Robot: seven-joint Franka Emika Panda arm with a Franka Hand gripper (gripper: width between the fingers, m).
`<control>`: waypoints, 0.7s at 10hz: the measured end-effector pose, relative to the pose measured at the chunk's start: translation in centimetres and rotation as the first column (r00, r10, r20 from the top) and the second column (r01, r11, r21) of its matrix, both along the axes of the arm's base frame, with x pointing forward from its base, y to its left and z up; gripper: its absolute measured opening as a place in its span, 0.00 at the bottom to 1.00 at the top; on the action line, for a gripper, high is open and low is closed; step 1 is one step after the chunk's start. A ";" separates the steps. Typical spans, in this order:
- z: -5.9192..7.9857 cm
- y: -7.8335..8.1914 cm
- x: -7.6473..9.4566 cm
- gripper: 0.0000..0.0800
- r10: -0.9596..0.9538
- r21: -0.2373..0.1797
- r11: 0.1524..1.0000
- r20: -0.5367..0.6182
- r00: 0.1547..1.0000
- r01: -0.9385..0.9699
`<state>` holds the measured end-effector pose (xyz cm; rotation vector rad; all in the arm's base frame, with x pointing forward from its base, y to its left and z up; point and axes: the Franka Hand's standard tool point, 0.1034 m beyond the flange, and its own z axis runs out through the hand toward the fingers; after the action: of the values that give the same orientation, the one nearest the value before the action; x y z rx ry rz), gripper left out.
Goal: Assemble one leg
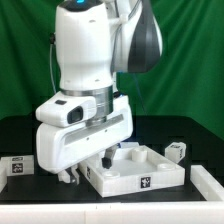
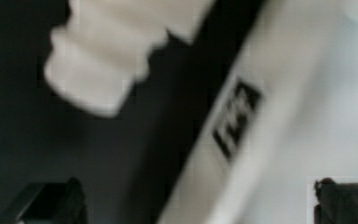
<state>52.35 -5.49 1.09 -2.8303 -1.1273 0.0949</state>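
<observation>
My gripper [image 1: 72, 178] hangs low at the near left corner of the large flat white slab [image 1: 135, 172] with round corner sockets. In the wrist view both dark fingertips [image 2: 51, 205] stand far apart, so the gripper [image 2: 197, 205] is open. The slab's edge with a black-and-white tag [image 2: 240, 115] runs between them; I cannot tell if they touch it. A blurred white post-like piece [image 2: 108, 58], possibly a leg, lies to the left of the slab. A small white leg [image 1: 175, 150] with a tag stands at the exterior view's right, behind the slab, away from the gripper.
A white tagged piece [image 1: 15, 166] lies at the exterior view's left edge. Another white part [image 1: 211, 182] lies at the right front. The table is black, with a green backdrop behind. The arm's bulky white body hides the slab's far left part.
</observation>
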 end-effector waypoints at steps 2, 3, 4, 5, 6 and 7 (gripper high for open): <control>-0.4 0.1 -0.2 0.81 -0.029 -0.002 1.000 0.003 1.000 0.029; -0.4 0.1 -0.3 0.81 -0.028 -0.002 1.000 0.002 1.000 0.028; -0.4 0.1 -0.3 0.65 -0.028 -0.002 1.000 0.002 1.000 0.028; -0.4 0.1 -0.3 0.65 -0.028 -0.002 1.000 0.002 1.000 0.028; -0.4 0.1 -0.3 0.47 -0.028 -0.002 1.000 0.002 1.000 0.028; -0.4 0.1 -0.3 0.30 -0.028 -0.002 1.000 0.002 1.000 0.028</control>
<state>52.08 -5.41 0.71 -2.8476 -1.0876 0.0911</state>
